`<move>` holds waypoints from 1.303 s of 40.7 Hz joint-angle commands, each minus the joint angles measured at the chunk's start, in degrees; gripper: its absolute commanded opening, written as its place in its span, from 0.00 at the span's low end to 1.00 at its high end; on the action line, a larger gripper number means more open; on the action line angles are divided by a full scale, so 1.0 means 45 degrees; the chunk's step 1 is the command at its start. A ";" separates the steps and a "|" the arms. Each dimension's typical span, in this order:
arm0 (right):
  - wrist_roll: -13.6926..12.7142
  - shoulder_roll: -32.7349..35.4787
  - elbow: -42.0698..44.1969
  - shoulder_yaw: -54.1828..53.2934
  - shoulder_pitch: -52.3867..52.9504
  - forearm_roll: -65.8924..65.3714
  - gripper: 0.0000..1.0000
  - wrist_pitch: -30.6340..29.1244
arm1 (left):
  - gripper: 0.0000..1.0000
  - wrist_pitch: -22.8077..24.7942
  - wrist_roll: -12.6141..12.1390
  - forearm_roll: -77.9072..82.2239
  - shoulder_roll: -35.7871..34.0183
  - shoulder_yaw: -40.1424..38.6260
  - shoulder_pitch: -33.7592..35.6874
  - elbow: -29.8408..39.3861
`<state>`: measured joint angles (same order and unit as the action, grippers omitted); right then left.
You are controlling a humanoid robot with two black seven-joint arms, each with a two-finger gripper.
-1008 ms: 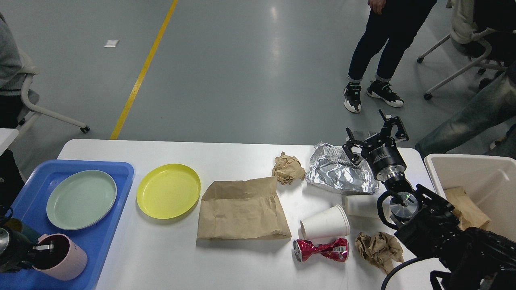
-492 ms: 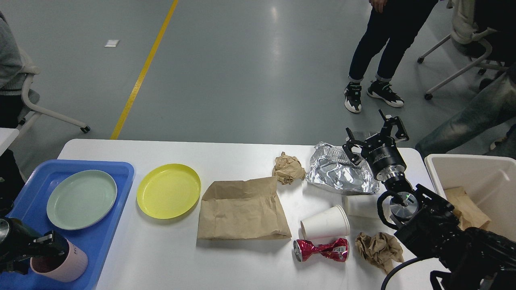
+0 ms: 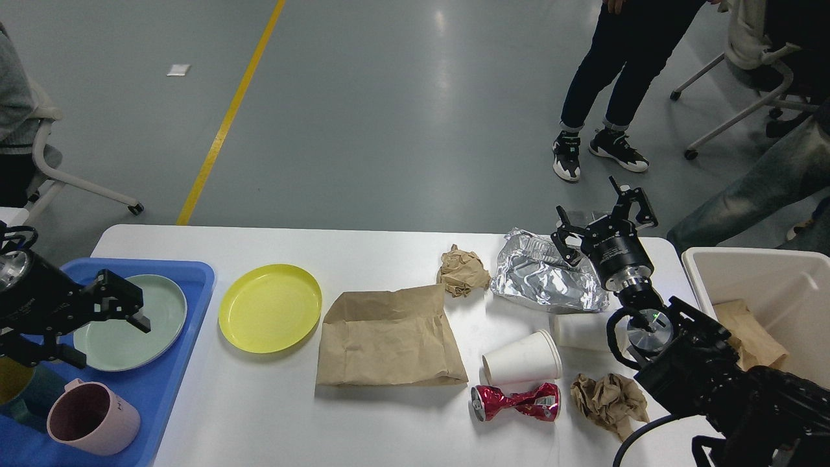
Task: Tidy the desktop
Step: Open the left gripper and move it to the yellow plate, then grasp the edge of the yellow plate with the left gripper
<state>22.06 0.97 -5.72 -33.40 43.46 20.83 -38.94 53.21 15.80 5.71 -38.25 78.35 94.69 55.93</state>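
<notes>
The white desktop (image 3: 259, 408) holds a yellow plate (image 3: 270, 308), a flat brown paper bag (image 3: 389, 337), a small crumpled paper ball (image 3: 463, 271), crumpled foil (image 3: 545, 282), two lying white paper cups (image 3: 522, 359), a crushed red can (image 3: 515, 401) and a crumpled brown paper (image 3: 609, 399). My left gripper (image 3: 113, 340) is open and empty over the green plate (image 3: 139, 337) on the blue tray (image 3: 194, 279). A pink mug (image 3: 91, 418) stands on the tray in front of it. My right gripper (image 3: 600, 220) is open and empty, above the foil's far right edge.
A beige bin (image 3: 765, 272) with brown paper inside stands at the table's right end. A teal cup (image 3: 19, 392) sits at the tray's left edge. People and wheeled chairs stand on the floor beyond the far edge.
My left gripper has let go of the pink mug, which now stands on the tray, and has risen and moved back over the green plate. The right arm has not moved.
</notes>
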 commanded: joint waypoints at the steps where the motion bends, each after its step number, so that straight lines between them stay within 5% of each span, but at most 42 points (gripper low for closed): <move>1: 0.0000 0.0000 0.0001 0.0000 0.0010 0.0000 1.00 0.0000 | 0.98 -0.0417 -0.0015 -0.1578 0.0120 -0.0457 -0.0611 0.0013; 24: 0.0000 0.0000 0.0001 0.0000 0.0011 0.0000 1.00 0.0000 | 0.98 -0.9321 -0.0073 -0.3358 0.1644 -0.2955 -0.4028 0.0033; 39: 0.0000 0.0000 0.0001 0.0000 -0.0009 0.0000 1.00 0.0000 | 0.98 -1.1316 -0.0093 -0.3867 0.2249 -0.4930 -0.5396 0.0208; 53: 0.0000 0.0000 0.0001 0.0000 0.0011 0.0000 1.00 0.0000 | 0.99 -1.1375 -0.0210 -0.3847 0.2952 -0.5184 -0.6022 0.0208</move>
<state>22.06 0.97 -5.71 -33.40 43.51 20.83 -38.99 2.02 14.96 -11.65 -25.46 55.04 67.88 56.86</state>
